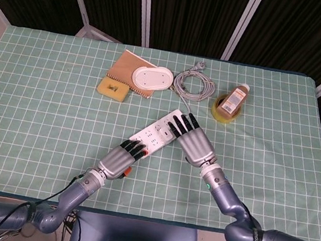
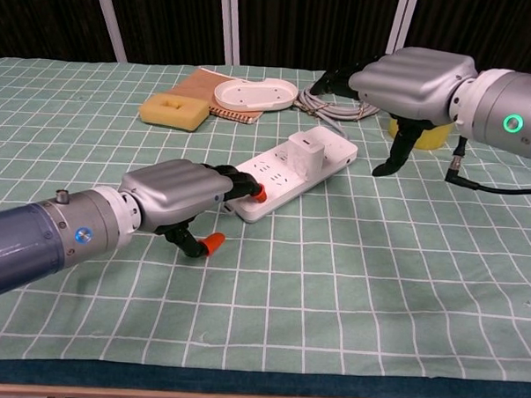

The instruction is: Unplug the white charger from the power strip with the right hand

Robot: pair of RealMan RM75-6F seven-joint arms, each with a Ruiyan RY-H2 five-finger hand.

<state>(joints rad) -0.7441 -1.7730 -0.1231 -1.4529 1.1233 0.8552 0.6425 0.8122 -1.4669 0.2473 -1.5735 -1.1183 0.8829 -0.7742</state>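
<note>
Here the right hand (image 2: 412, 82) hovers over the power strip's (image 2: 275, 177) far end, fingers apart, empty. The charger (image 2: 304, 154) sits just below, toward eight o'clock in the chest view. The left hand (image 2: 173, 193) presses the strip's near end.

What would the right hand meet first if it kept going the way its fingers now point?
Probably the white charger on the power strip; the right hand seems slightly above it, so depth is uncertain.
</note>
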